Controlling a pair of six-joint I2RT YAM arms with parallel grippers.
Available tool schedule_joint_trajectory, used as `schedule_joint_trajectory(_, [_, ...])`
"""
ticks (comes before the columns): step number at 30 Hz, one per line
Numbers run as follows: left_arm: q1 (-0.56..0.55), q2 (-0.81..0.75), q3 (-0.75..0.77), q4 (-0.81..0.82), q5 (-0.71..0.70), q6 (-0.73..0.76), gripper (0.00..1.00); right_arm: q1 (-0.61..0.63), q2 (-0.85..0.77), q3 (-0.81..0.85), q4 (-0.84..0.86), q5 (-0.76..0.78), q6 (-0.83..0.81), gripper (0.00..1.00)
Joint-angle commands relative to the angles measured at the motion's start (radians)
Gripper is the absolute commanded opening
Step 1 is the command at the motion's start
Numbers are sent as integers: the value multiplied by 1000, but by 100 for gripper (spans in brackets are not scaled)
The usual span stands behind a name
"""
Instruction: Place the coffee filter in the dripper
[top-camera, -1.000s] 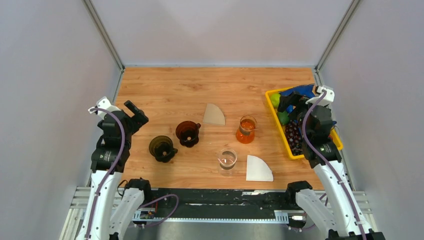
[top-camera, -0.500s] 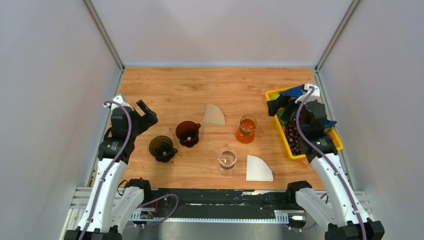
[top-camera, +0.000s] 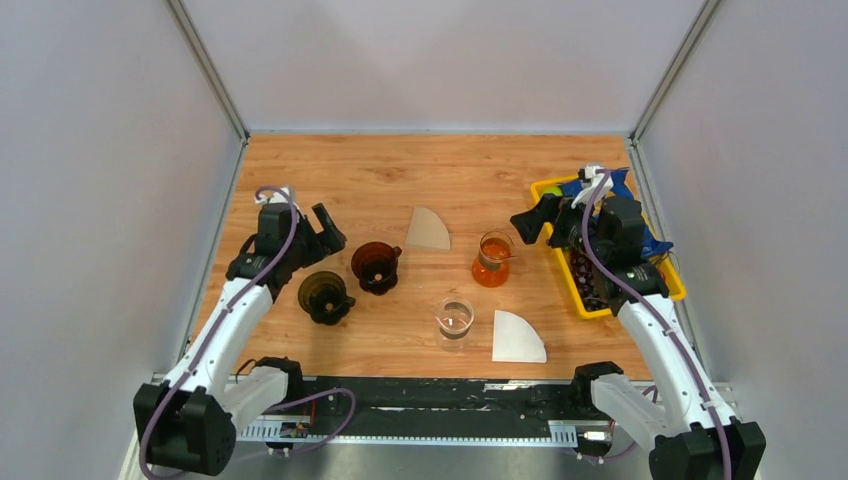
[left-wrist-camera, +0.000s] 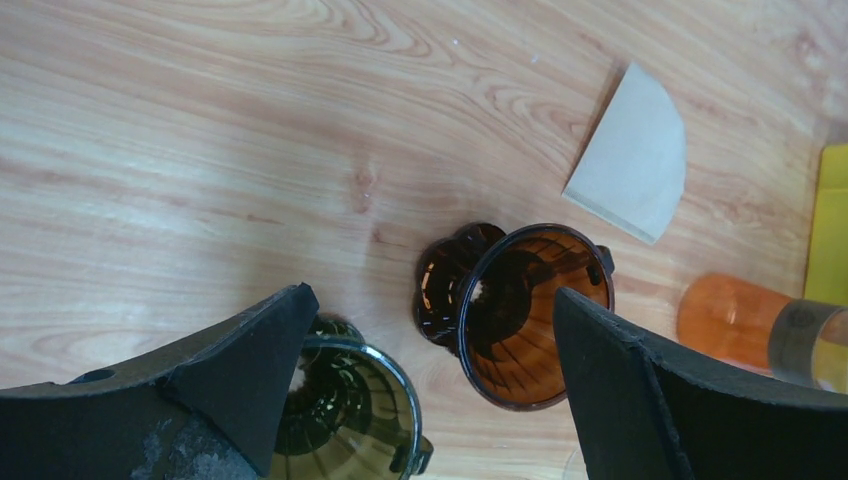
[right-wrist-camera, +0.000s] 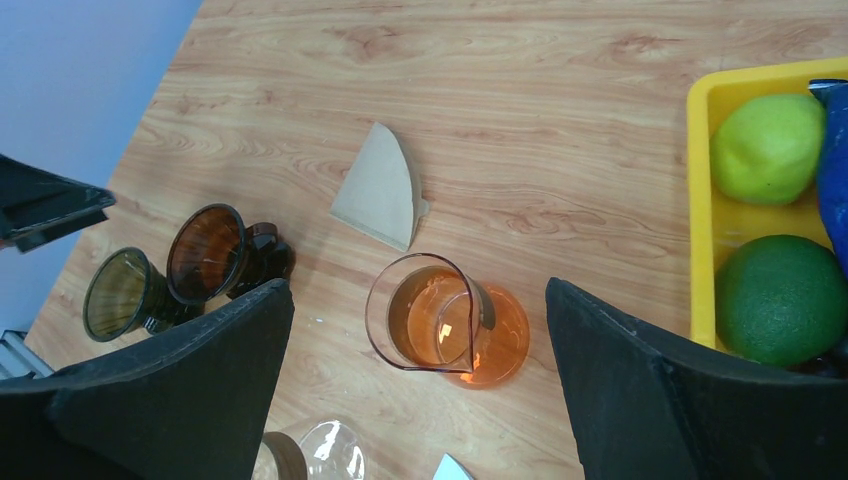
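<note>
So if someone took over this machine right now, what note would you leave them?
Left jaws: open, empty, by the dark dripper and amber dripper.
Right jaws: open, empty, between orange jug and yellow tray.
Brown filter lies flat behind the amber dripper; white filter lies at the near edge. Both drippers empty.
Done: nothing yet. Left: pick up a filter, set it in a dripper.

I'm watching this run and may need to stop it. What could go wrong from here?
1. The tan filter lies flat on the table; it may get pushed or crumpled rather than lifted.
2. The orange beaker stands close to that filter, near the right gripper, and could be knocked.
3. The brown dripper and olive dripper stand close together; seating a filter may bump one.
</note>
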Motion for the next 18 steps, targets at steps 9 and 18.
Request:
schedule_joint_trajectory(9, [-70, 262, 85, 164, 43, 132, 94, -2, -8, 28, 1, -27, -39, 100])
schedule_joint_trajectory(18, [-111, 368, 106, 177, 99, 193, 86, -2, -5, 53, -11, 41, -47, 100])
